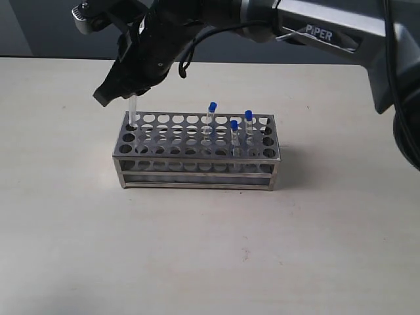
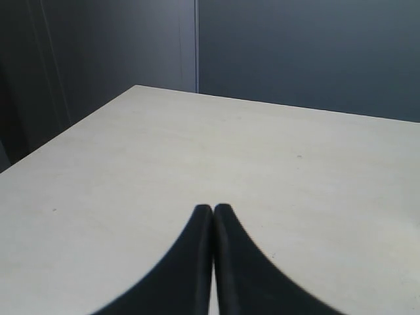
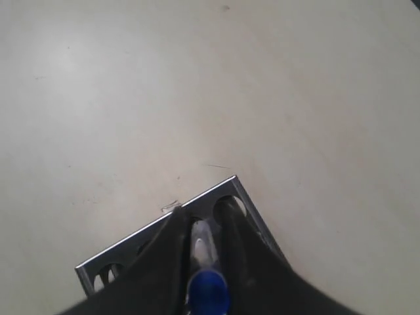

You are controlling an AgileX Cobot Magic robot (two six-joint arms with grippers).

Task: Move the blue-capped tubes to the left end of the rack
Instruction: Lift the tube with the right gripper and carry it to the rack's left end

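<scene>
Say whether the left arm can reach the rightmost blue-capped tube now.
Probably not easily: the right arm stretches across above the shiny steel rack and that thin clear blue-capped tube, and the shut left claw sees only table.

The shiny steel rack [image 1: 197, 161] stands level mid-bench, nearer the far edge. Three blue-capped tubes [image 1: 234, 134] stand upright in holes toward its right end. The fourth tube [image 1: 132, 113] hangs above the far-left corner hole, clasped by the right hand [image 3: 202, 220].

one tube [image 1: 132, 111] held above rack's [image 1: 197, 168] left end; three tubes [image 1: 234, 135] right of middle.
</scene>
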